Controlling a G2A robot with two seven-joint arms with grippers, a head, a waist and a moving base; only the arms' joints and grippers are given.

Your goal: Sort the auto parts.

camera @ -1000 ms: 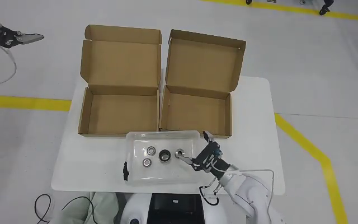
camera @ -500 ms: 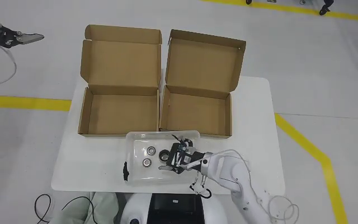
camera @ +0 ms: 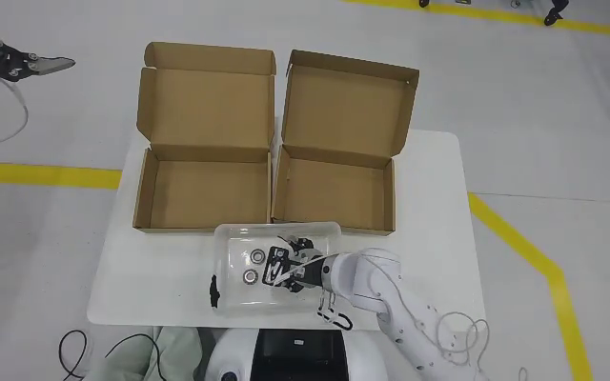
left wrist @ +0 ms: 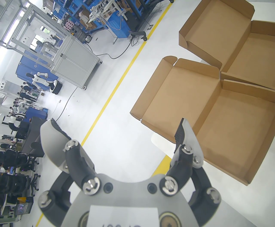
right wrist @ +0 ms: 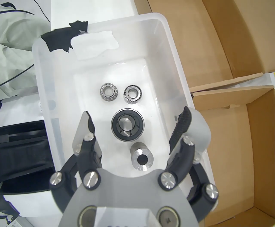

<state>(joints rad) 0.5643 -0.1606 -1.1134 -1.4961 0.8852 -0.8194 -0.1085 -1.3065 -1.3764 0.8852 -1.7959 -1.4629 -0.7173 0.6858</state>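
Auto parts, four, all in clear bin [right wrist: 150, 36] at near edge of bench [camera: 429, 190]: small bearing [right wrist: 109, 92], second small bearing [right wrist: 132, 94], large black-ringed bearing [right wrist: 127, 125], metal sleeve [right wrist: 141, 159]. Right pincer [right wrist: 135, 120] apart, over them. Left box [camera: 202, 193] and right box [camera: 334, 195], lids open, just beyond. Left pincer [left wrist: 117, 126] apart, far left off bench.

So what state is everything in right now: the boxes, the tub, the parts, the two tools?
Left box: lid open, empty.
Right box: lid open, empty.
Clear tub: uncovered, holding four parts.
Small bearings: lying flat, side by side.
Black bearing: lying flat, untouched.
Metal sleeve: loose in tub, ungripped.
Right tool: open, empty, above the tub.
Left tool: open, empty, beside the table.
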